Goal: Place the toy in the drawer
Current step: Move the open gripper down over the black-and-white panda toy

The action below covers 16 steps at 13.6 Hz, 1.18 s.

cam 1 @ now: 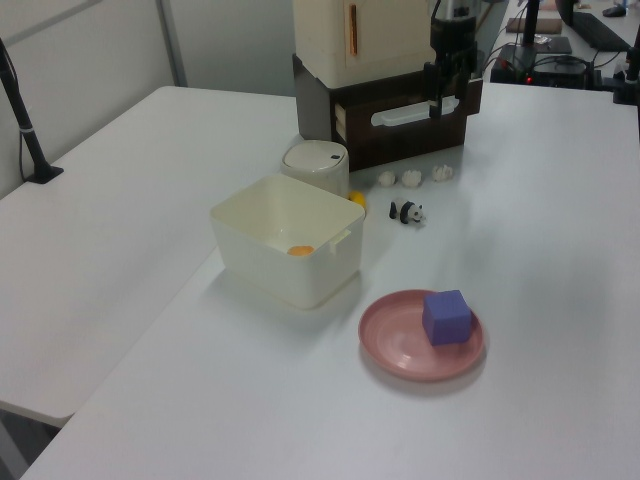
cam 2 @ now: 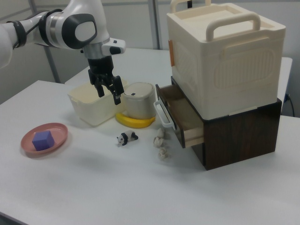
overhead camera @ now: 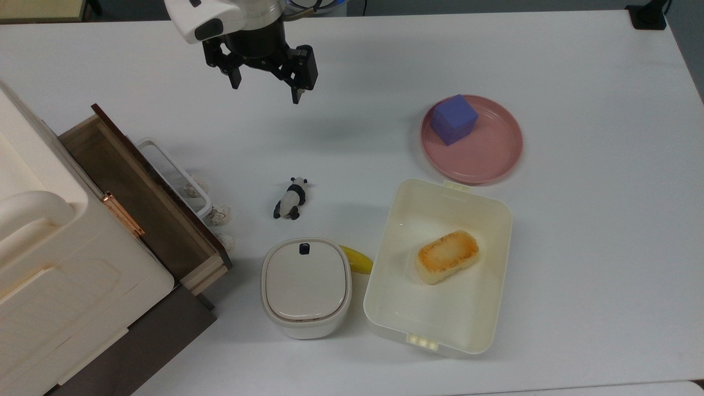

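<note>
Black-and-white toy (overhead camera: 291, 198) lying on its side, end effector (overhead camera: 266, 91) open, empty

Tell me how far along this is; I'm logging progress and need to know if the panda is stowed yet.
Done: the drawer already stands pulled open. In hand: nothing; the gripper hangs in the air with open, empty jaws, up the top view from the toy. Left: the toy lies on its side on the table, so reaching, grasping, carrying and dropping it in all remain.
</note>
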Each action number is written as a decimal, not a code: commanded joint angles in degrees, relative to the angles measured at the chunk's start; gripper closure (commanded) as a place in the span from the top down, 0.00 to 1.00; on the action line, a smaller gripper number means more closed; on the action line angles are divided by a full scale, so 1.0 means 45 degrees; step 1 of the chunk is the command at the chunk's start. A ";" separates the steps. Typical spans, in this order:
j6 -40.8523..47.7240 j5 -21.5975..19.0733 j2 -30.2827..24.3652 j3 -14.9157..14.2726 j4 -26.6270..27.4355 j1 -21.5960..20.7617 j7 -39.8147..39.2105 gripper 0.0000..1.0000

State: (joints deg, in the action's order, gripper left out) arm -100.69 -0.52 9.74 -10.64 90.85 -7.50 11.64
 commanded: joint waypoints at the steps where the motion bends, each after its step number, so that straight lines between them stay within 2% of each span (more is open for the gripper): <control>1: 0.0149 -0.0079 -0.0155 -0.0037 0.0181 -0.0130 -0.0453 1.00; 8: 0.0090 -0.0080 0.0100 0.0002 0.0201 -0.0170 -0.0458 1.00; 13: -0.1138 -0.0118 0.1640 0.0002 0.0338 -0.0150 -0.0303 1.00; 16: -0.2505 -0.0119 0.2773 0.0002 0.0357 -0.0189 0.0497 1.00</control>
State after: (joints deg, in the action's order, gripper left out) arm -107.23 -0.52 18.50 -10.36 92.27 -7.74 10.97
